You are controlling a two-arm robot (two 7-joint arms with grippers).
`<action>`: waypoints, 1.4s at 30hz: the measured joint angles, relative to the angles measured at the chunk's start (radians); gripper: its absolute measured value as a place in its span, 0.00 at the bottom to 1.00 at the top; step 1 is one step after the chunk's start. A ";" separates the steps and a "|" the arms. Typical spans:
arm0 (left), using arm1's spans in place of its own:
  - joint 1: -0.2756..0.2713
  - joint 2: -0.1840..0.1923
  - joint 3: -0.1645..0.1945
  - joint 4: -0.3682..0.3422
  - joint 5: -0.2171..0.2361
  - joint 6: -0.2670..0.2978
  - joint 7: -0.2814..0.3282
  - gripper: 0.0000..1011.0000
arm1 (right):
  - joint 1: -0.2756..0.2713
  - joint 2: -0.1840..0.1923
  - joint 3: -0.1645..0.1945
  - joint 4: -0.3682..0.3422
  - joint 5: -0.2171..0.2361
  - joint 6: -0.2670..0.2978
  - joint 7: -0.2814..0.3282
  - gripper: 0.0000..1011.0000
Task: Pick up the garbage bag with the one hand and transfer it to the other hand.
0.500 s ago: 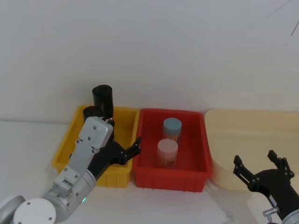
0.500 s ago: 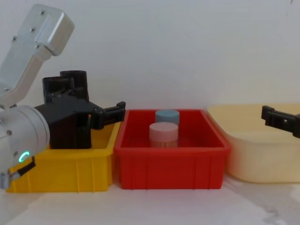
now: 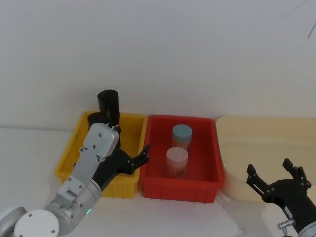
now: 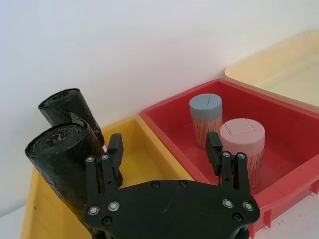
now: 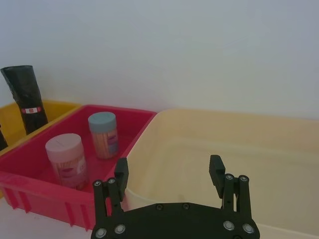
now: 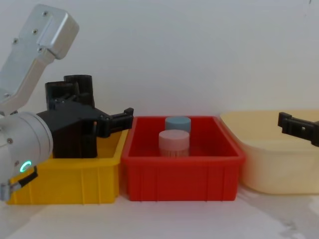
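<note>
Two black rolls stand in the yellow bin (image 3: 69, 158). The garbage bag (image 3: 95, 118) is the nearer one, also seen in the left wrist view (image 4: 60, 159) and the chest view (image 6: 57, 90). Behind it leans a taller roll (image 3: 109, 104) that carries a red-and-white sticker (image 5: 31, 109). My left gripper (image 4: 163, 149), on the arm with the green light (image 6: 23, 166), hovers open over the yellow bin. The garbage bag stands just outside one of its fingers (image 4: 113, 149), not between them. My right gripper (image 5: 168, 172) is open and holds nothing, low in front of the cream tub (image 3: 266, 133).
A red bin (image 3: 207, 148) sits between the yellow bin and the cream tub. It holds a blue-lidded jar (image 3: 181, 134) and a pink-lidded jar (image 3: 177, 159). A white wall runs close behind all three containers.
</note>
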 joint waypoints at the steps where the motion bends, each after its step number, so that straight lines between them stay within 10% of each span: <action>1: 0.000 0.000 0.000 0.000 0.000 0.000 0.000 0.99 | 0.000 0.000 0.000 0.000 0.000 0.000 0.000 0.99; 42: 0.000 0.000 0.000 0.000 0.000 0.000 0.000 0.99 | -0.003 0.004 0.003 -0.004 0.002 0.000 0.009 0.99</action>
